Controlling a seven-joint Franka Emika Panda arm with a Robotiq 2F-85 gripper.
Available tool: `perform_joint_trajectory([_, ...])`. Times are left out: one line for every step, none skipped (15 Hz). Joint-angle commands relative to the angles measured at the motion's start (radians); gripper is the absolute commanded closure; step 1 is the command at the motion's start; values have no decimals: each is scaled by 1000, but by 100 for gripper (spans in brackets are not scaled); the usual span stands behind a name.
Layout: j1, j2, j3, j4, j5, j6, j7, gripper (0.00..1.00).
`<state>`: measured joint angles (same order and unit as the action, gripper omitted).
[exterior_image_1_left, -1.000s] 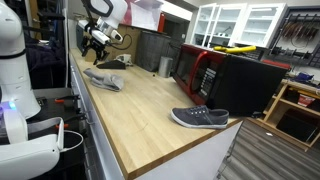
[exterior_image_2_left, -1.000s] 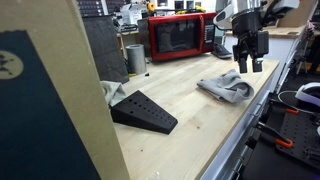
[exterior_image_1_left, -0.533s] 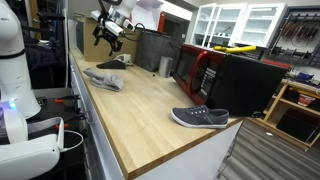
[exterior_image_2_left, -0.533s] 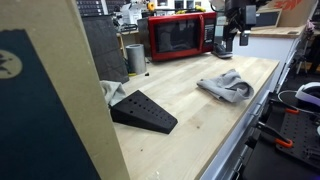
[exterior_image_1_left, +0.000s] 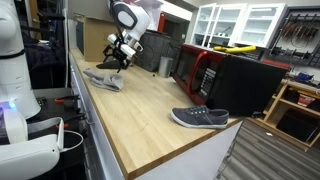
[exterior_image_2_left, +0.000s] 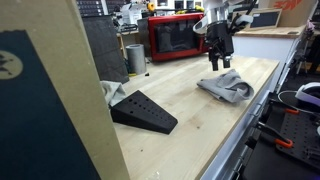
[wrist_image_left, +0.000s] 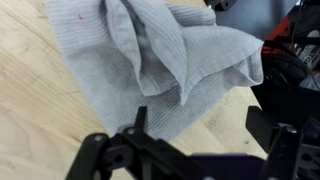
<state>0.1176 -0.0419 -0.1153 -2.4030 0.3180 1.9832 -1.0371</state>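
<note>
My hand (exterior_image_2_left: 216, 60) has dropped from its high point and hangs just above the grey cloth (exterior_image_2_left: 228, 86), fingers wide, empty; the cloth lies crumpled near the table (exterior_image_2_left: 185, 125) edge, now within reach.

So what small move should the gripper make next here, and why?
Probably lower a little toward the grey cloth. In both exterior views the gripper hangs above one end of it, not touching, and the wrist view shows bunched folds close below that it could pinch.
</note>
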Motion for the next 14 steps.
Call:
perform_joint_trajectory([-31,164,70,107,-22,-7,-21,0])
perform_joint_trajectory([-36,194,90,127,-29,-19,1,25])
perform_joint_trajectory([-43,216,106,147,-36,-35,9,26])
perform_joint_trajectory([-48,233,121,164,-47,-57,28,32])
perform_joint_trajectory([-53,247,132,180,-59,-81,43,42])
perform_joint_trajectory([-59,255,141,192,-74,-116,59,49])
perform_joint_trajectory([-63,262,149,207,-87,-153,72,58])
perform_joint_trajectory([-68,261,153,215,-103,-194,83,64])
perform_joint_trajectory([-72,259,156,221,-120,-227,90,73])
perform_joint_trajectory([-77,249,155,221,-137,-262,90,80])
perform_joint_trajectory([-80,243,154,223,-156,-291,88,87])
perform_joint_trajectory([-83,236,152,223,-181,-314,84,95])
perform_joint_trajectory([-86,232,150,222,-211,-325,79,99])
perform_joint_trajectory([-90,231,149,221,-235,-326,73,72])
